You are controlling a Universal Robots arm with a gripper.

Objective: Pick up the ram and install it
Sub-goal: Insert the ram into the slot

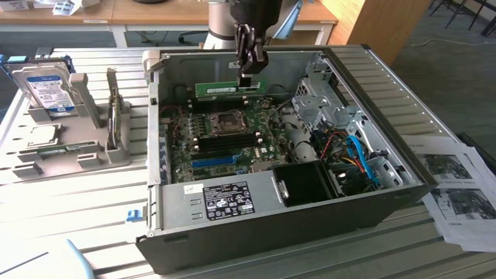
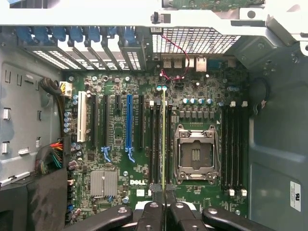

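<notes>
The robot arm's black fingers (image 1: 252,58) pinch the ram (image 1: 230,88) by its upper edge, holding it inside the open computer case (image 1: 403,145), just above the motherboard (image 1: 225,145) and near the case's far wall. The ram is a long, narrow green board, held level with its long edge down, with a paler strip along its face. Seen from the wrist, it is edge-on, a thin yellow-green line (image 2: 163,139) running over the black memory slots (image 2: 156,139) beside the empty processor socket (image 2: 196,154) in the case. The fingers (image 2: 153,216) close on it from both sides. On the desk (image 1: 85,197) outside the case lie a hard drive (image 1: 46,87) and printed sheets (image 1: 457,186).
</notes>
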